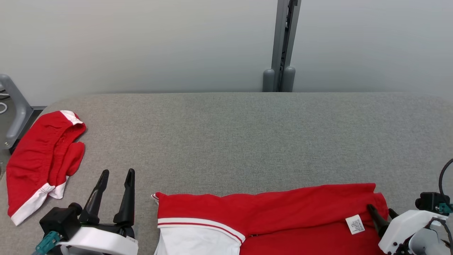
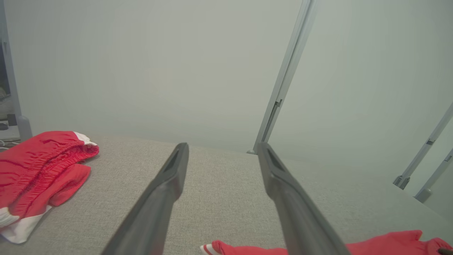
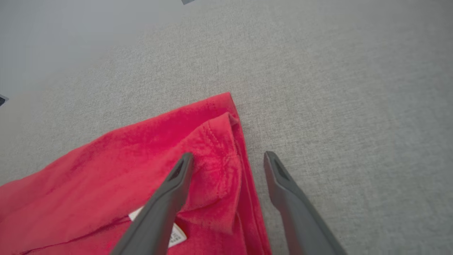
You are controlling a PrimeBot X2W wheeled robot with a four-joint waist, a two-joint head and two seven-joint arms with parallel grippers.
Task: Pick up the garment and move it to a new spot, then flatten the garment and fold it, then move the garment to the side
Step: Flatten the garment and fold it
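Observation:
A red garment [image 1: 283, 216] with a white panel, red-striped trim and a small white label lies spread along the near edge of the grey table [image 1: 240, 134]. Its right corner [image 3: 212, 141] is folded over with a loose flap. My right gripper [image 1: 383, 211] is open at that right edge, one finger over the red cloth, the other over bare table [image 3: 347, 124]; in the right wrist view the right gripper [image 3: 228, 157] straddles the hem. My left gripper [image 1: 118, 172] is open above bare table, left of the garment's left corner [image 2: 247, 249]; the left gripper [image 2: 222, 147] holds nothing.
A second red garment with white trim [image 1: 42, 159] lies bunched at the table's left end [image 2: 39, 170]. A grey upright post [image 1: 282, 46] stands behind the table's far edge against a pale wall. A grey frame part [image 1: 16, 109] sits past the left edge.

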